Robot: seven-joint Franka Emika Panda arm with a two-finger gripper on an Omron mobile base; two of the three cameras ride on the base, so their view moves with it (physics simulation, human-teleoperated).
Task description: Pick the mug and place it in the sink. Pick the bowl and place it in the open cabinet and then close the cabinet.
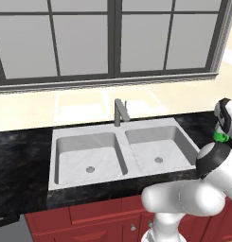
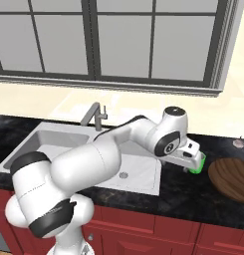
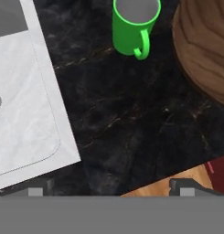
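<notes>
While my base sits square to a black marbled counter (image 1: 22, 156) under a wide grey-framed window (image 1: 112, 38), the left base view lays out the room: the light grey double-basin sink (image 1: 118, 153) is sunk into the counter, a round drain in each basin, and its squared faucet (image 1: 120, 112) rises at the far rim between them. Red drawer fronts (image 1: 93, 212) run along below the counter's near edge. My white arm bulks up at the lower right, and past its dark elbow only a sliver of the green mug (image 1: 221, 137) peeks out, right of the sink.

From the right base view my arm reaches forward over the right basin and bends to the right, the hand hanging low above the counter just right of the sink. The mug is mostly hidden behind my hand, a green edge showing. Further right, near but apart from it, the dark brown wooden bowl (image 2: 232, 178) rests on the counter, something the left view cannot see.

In the hand view the mug stands upright on the black stone, its handle turned toward me, pale inside visible. The bowl sits to its right, the sink's corner to its left. My gripper (image 3: 111, 189) holds nothing; its jaws are spread wide, the tips far apart at the bottom edge and well short of the mug.
</notes>
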